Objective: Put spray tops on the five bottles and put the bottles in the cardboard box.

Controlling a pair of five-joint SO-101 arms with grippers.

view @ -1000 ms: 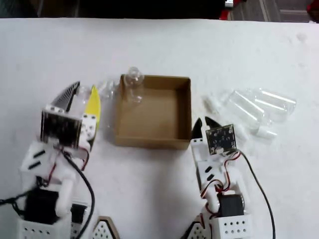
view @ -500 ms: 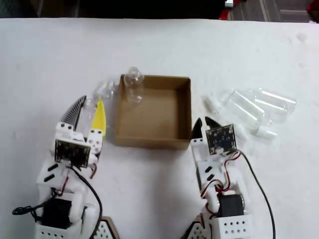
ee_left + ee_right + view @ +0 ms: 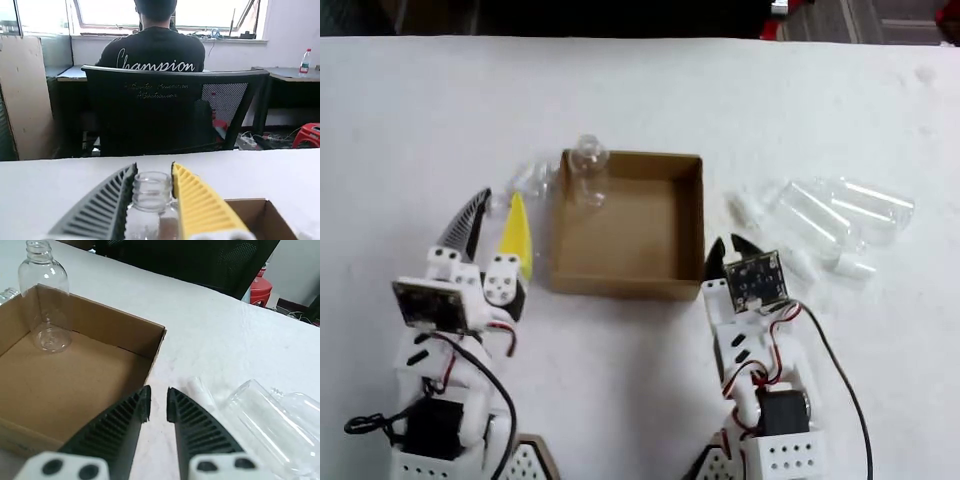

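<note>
In the left wrist view a clear bottle [image 3: 151, 192] with a bare threaded neck stands upright between the grey and yellow fingers of my left gripper [image 3: 153, 167], which is shut on it. From above, that gripper [image 3: 500, 202] sits left of the cardboard box [image 3: 630, 285]. One capless bottle [image 3: 588, 165] stands in the box's far left corner, also seen as the bottle [image 3: 42, 275] over the box wall [image 3: 90, 315]. My right gripper [image 3: 728, 248] rests at the box's near right corner, slightly open [image 3: 157, 402] with nothing between its fingers.
Several clear bottles [image 3: 840, 212] lie on the table right of the box, with white spray tops [image 3: 746, 208] among them. Another clear piece [image 3: 532, 178] lies by the box's far left corner. A chair and a seated person are beyond the far table edge.
My left arm has drawn back toward the near table edge and tilted its wrist up, with the bottle between its fingers. The right arm has barely shifted.
</note>
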